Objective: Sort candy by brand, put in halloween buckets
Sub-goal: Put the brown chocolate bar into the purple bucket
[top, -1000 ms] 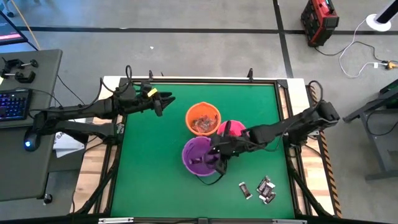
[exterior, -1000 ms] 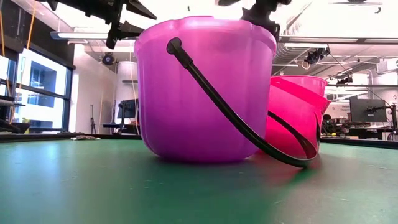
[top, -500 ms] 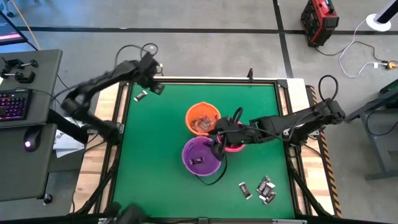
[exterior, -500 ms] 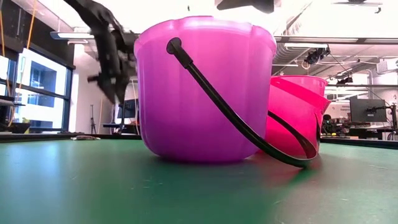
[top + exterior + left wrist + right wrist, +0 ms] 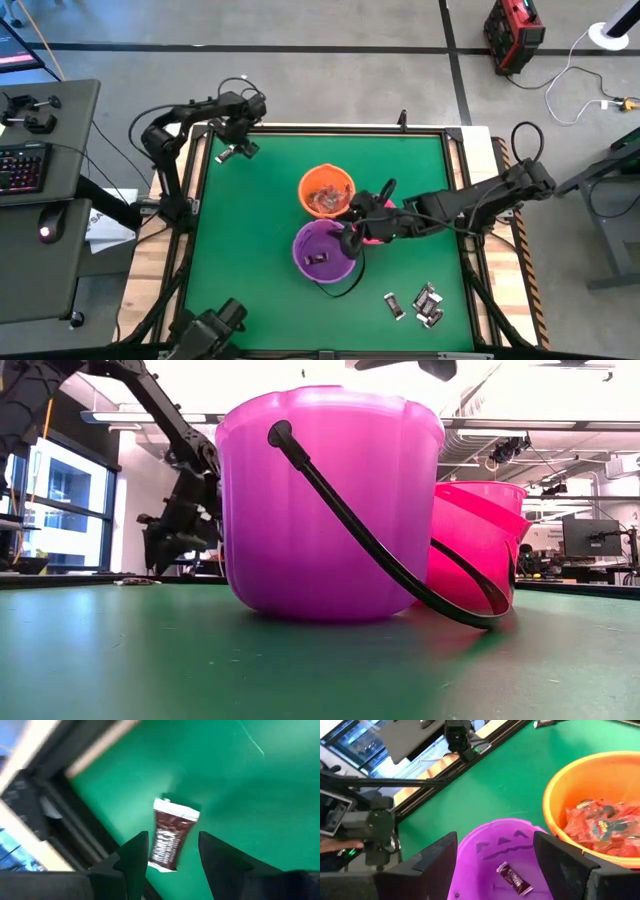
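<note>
My left gripper [image 5: 236, 150] is open, low over the table's far left corner; it also shows in the low view [image 5: 172, 532]. A brown-wrapped candy [image 5: 170, 836] lies flat on the green mat between its two fingers, and I see no touch. My right gripper [image 5: 354, 226] is open and empty above the purple bucket [image 5: 320, 252], next to the orange bucket [image 5: 326, 190] and the pink bucket [image 5: 376, 212], which my arm partly hides. One brown candy [image 5: 512, 879] lies in the purple bucket. Red candies [image 5: 600, 826] fill the orange bucket.
Several dark candies [image 5: 426, 304] lie on the mat at the near right. The purple bucket's black handle [image 5: 380, 550] hangs down to the mat on its near side. The table's dark frame and wooden edge [image 5: 75, 765] run close beside my left gripper.
My left gripper has swung from near the orange bucket toward the table's far left corner and come down over the brown candy there. My right gripper has drawn back a little from over the purple bucket toward the far edge, and a brown candy now shows inside that bucket.
</note>
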